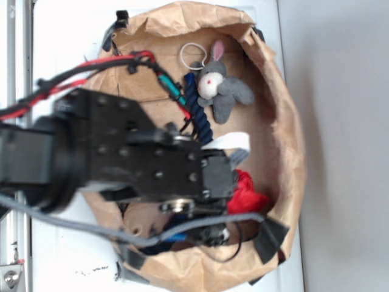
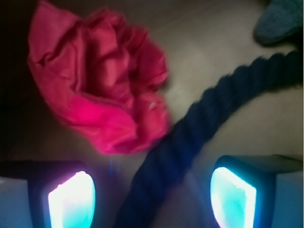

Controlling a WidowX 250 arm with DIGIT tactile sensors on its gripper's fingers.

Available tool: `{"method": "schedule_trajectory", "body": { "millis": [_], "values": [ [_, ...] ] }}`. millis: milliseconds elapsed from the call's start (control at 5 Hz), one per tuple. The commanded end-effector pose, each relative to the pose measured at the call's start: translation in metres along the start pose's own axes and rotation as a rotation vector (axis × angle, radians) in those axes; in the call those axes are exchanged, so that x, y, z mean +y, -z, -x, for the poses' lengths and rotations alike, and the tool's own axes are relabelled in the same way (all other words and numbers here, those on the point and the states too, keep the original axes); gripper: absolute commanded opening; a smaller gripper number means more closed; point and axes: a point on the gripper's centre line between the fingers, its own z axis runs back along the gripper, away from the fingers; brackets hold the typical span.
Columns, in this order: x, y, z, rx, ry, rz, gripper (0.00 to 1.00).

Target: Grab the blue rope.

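Observation:
The blue rope [image 1: 198, 111] is a thick dark navy twisted rope lying inside a brown paper bag [image 1: 285, 152], running from beside the grey toy bunny [image 1: 220, 86] down under my arm. In the wrist view the rope [image 2: 199, 118] runs diagonally from upper right to the bottom middle, passing between my two fingers. My gripper [image 2: 152, 197] is open, its glowing pads [image 2: 72, 199] wide apart on either side of the rope, not touching it. In the exterior view the fingertips are hidden under my black wrist [image 1: 176, 170].
A crumpled red cloth [image 2: 102, 80] lies left of the rope, also visible in the exterior view [image 1: 246, 194]. A white ring [image 1: 193, 56] lies by the bunny's ear. The bag's walls ring everything. A thin grey cable [image 1: 91, 228] and red and black wires [image 1: 91, 67] cross my arm.

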Motion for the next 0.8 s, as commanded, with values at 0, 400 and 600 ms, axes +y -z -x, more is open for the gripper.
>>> {"method": "schedule_trajectory", "body": {
  "millis": [0,400,600],
  "values": [
    [-0.011,0.007,0.0,-0.041,0.057,-0.037,1.0],
    [-0.022,0.046,0.011,0.067,0.072,-0.143,1.0],
    [-0.021,0.043,0.009,0.068,0.03,-0.138,0.0]
  ]
}}
